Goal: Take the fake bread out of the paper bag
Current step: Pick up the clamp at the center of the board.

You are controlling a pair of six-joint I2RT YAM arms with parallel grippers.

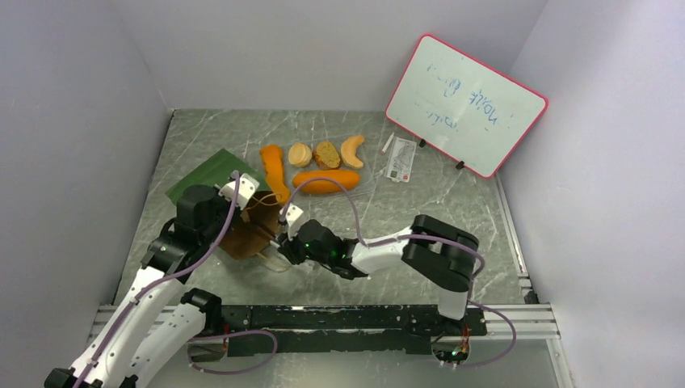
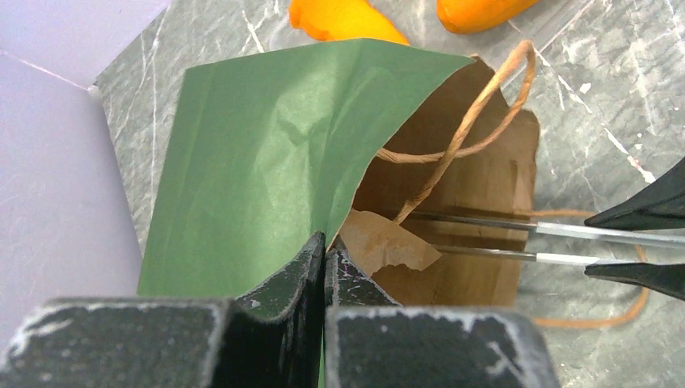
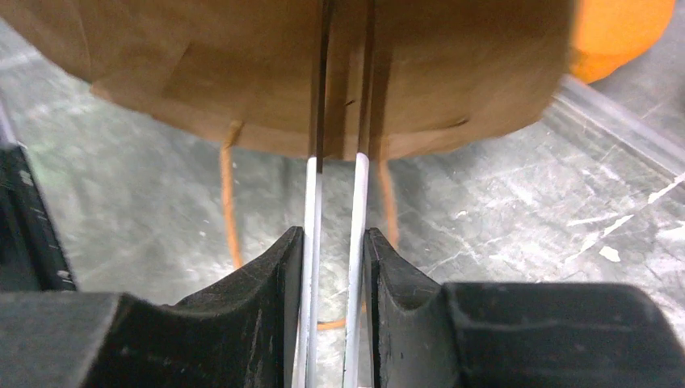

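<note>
Lying on its side on the table [image 1: 452, 210], the paper bag [image 2: 258, 162] points its open brown mouth at the right gripper [image 3: 334, 242]. The left gripper [image 2: 325, 242] is squeezed tight on the bag's green edge. The right gripper pinches thin silver tongs [image 3: 356, 202], and their tips poke into the bag. The fake bread [image 1: 325, 181] sits on the table just past the bag, on the far side: two long loaves, a round bun [image 1: 300, 153], a brown slice [image 1: 327, 154] and a croissant [image 1: 352, 150].
</note>
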